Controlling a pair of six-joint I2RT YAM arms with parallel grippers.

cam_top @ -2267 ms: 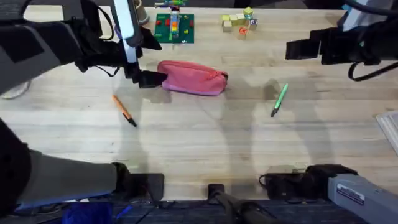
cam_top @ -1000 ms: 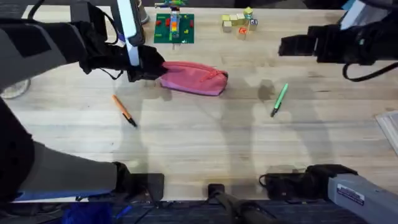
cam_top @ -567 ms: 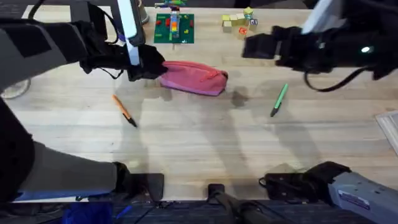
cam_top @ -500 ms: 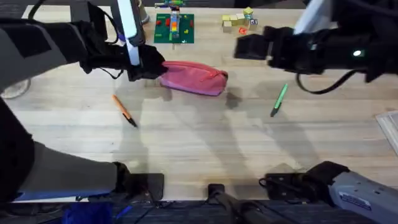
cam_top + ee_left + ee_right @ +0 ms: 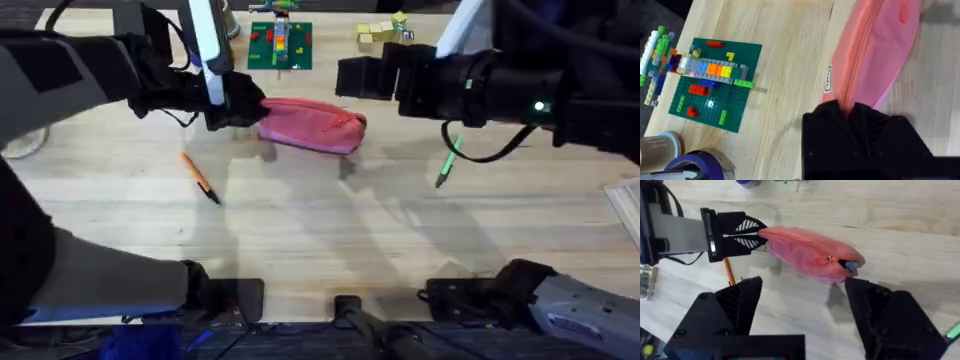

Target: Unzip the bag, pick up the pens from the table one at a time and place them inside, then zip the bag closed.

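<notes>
Jaws of the left gripper (image 5: 243, 112) clamp the bag's (image 5: 312, 125) nine-o'clock end; right gripper (image 5: 360, 78) hangs spread above its three-o'clock end, nearer the zipper pull (image 5: 850, 265). Bag lies lengthwise nine-to-three on the desk (image 5: 330, 230).

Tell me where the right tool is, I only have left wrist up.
Observer: The right tool hangs open above the bag, over the end away from the left tool.
Operator: Zipper pull on that end?
Observer: Yes, the zipper pull sits at that end, and the zip looks slightly open there.
Operator: Pens?
Observer: Both lie on the table. The orange pen is on the left tool's side, and the green pen is partly under the right arm.
</notes>
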